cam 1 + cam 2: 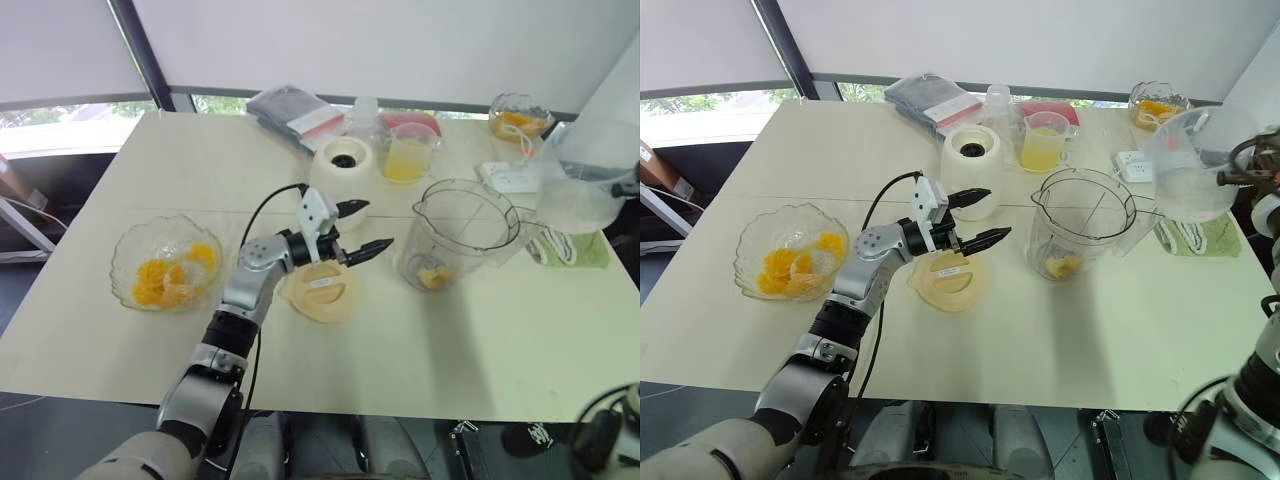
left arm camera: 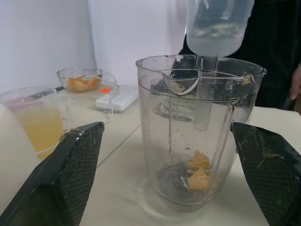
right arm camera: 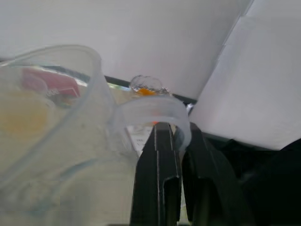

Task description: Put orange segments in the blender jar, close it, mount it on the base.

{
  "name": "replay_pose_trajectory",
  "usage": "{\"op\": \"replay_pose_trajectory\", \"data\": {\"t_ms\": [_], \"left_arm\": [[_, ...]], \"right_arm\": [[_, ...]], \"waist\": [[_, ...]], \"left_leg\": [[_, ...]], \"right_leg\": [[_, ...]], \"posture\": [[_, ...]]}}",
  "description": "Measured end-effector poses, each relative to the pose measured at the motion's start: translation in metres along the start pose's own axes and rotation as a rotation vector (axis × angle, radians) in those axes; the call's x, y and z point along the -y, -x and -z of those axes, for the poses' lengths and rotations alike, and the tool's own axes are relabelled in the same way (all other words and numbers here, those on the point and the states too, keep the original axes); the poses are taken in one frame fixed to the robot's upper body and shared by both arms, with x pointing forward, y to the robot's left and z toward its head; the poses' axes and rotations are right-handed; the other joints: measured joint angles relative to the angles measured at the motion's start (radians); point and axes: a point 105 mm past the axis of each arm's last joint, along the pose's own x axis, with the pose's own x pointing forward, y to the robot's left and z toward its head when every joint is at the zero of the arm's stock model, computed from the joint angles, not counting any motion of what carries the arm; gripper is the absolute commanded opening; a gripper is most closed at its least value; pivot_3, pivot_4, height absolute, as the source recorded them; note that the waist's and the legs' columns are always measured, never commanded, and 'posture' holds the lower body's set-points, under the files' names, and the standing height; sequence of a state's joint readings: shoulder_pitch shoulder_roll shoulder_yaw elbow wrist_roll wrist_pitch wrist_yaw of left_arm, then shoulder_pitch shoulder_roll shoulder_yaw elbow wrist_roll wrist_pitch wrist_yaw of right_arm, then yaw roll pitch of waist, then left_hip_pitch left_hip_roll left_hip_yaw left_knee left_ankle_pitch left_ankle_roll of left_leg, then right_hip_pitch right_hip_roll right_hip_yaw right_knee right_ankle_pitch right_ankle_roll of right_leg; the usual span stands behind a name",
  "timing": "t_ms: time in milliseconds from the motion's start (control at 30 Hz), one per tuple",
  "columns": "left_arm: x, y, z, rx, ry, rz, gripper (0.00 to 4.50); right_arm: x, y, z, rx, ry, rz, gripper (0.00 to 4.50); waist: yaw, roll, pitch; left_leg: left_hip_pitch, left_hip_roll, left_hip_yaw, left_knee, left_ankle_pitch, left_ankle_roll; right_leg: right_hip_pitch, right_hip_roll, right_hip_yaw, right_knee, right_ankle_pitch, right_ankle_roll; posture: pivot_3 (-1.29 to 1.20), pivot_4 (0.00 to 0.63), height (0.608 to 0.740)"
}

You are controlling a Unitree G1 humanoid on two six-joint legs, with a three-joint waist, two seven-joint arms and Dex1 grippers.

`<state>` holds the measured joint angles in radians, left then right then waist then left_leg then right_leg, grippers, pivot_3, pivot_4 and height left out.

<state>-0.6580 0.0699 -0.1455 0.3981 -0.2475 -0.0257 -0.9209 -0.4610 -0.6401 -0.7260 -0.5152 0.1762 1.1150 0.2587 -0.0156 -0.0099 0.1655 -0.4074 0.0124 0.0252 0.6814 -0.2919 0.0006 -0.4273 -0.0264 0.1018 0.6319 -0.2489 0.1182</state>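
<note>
- Hovering over the flat round cream lid [image 1: 320, 290], the left gripper [image 1: 360, 228] has its two black fingers spread wide and empty, pointing across the table at the tall clear plastic blender jar [image 1: 465, 235].
- Jar stands upright on the pale table [image 1: 200, 160], lid off, just beyond those fingertips on the robot's right; in the left wrist view it sits centred between the open jaws.
- A few glossy orange segments [image 2: 198, 169] lie at the jar bottom.
- Right gripper [image 3: 175, 141] is clamped on the handle of a translucent plastic pitcher [image 1: 1195, 175], held up in the air beyond the jar's right side.
- Squat cream-white base [image 1: 345, 165] stands behind the left gripper, apart from the jar.
- Judgement: the left arm is nearer to both lid and jar; the lid lies directly below it, so closing likely means going down, then sideways to the jar mouth.
</note>
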Motion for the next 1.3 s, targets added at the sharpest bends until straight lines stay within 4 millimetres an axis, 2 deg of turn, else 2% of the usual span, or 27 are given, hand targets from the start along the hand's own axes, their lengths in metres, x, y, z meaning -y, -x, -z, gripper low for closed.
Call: {"op": "replay_pose_trajectory", "data": {"t_ms": [133, 167, 333, 533, 700, 933, 1100, 1300], "left_arm": [[-0.002, 0.001, 0.001, -0.015, 0.008, 0.000, 4.50], [-0.002, 0.001, 0.002, -0.017, 0.009, 0.000, 4.50], [-0.006, 0.006, 0.003, -0.039, 0.007, -0.008, 4.50], [-0.008, 0.011, 0.003, -0.064, 0.000, -0.006, 4.50], [-0.010, 0.017, 0.001, -0.084, -0.012, -0.005, 4.50], [-0.003, 0.026, 0.001, -0.107, 0.009, -0.002, 4.50], [0.001, 0.029, -0.006, -0.106, 0.011, -0.003, 4.50], [0.005, 0.033, -0.005, -0.119, 0.031, -0.036, 4.50]], "right_arm": [[0.021, 0.002, -0.001, 0.023, -0.365, 0.139, 0.04], [0.025, 0.003, 0.001, 0.026, -0.404, 0.167, 0.04], [0.048, 0.017, 0.033, -0.012, -0.494, 0.348, 0.04], [0.069, 0.037, 0.076, -0.054, -0.498, 0.500, 0.04], [0.070, 0.045, 0.124, -0.161, -0.479, 0.552, 0.04], [0.066, 0.035, 0.163, -0.210, -0.428, 0.571, 0.04], [0.062, 0.031, 0.185, -0.236, -0.416, 0.578, 0.04], [0.058, 0.027, 0.210, -0.229, -0.418, 0.594, 0.04]], "waist": [[0.001, 0.001, -0.001], [0.003, 0.001, -0.001], [0.004, 0.002, -0.001], [-0.002, 0.002, -0.001], [-0.011, 0.005, -0.002], [-0.030, 0.005, -0.002], [-0.031, 0.005, -0.002], [-0.030, 0.006, -0.002]], "left_leg": [[0.000, 0.001, -0.001, 0.000, 0.000, 0.000], [0.000, 0.001, -0.001, 0.000, 0.000, 0.000], [-0.001, 0.000, -0.001, -0.002, 0.000, 0.000], [0.000, -0.001, -0.001, -0.001, 0.000, 0.000], [0.001, -0.001, 0.000, -0.001, 0.000, 0.000], [0.001, -0.001, 0.000, -0.001, 0.001, -0.001], [0.002, -0.001, 0.000, -0.001, 0.001, -0.001], [0.002, -0.001, 0.000, 0.000, 0.001, -0.001]], "right_leg": [[0.000, 0.000, -0.001, 0.000, 0.000, 0.000], [0.000, 0.000, -0.001, 0.000, 0.000, 0.000], [0.000, -0.001, -0.002, 0.000, 0.001, 0.001], [0.000, -0.001, -0.002, 0.001, 0.001, 0.002], [0.000, 0.000, -0.001, 0.002, 0.001, 0.001], [0.000, 0.000, 0.000, 0.002, 0.001, 0.001], [0.000, 0.000, 0.000, 0.002, 0.001, 0.001], [0.001, 0.000, 0.000, 0.002, 0.001, 0.001]], "posture": [[0.00, 0.150, 0.740], [0.00, 0.150, 0.740], [0.00, 0.150, 0.740], [0.00, 0.150, 0.740], [0.00, 0.150, 0.740], [0.00, 0.150, 0.740], [0.00, 0.150, 0.740], [0.00, 0.150, 0.740]]}}
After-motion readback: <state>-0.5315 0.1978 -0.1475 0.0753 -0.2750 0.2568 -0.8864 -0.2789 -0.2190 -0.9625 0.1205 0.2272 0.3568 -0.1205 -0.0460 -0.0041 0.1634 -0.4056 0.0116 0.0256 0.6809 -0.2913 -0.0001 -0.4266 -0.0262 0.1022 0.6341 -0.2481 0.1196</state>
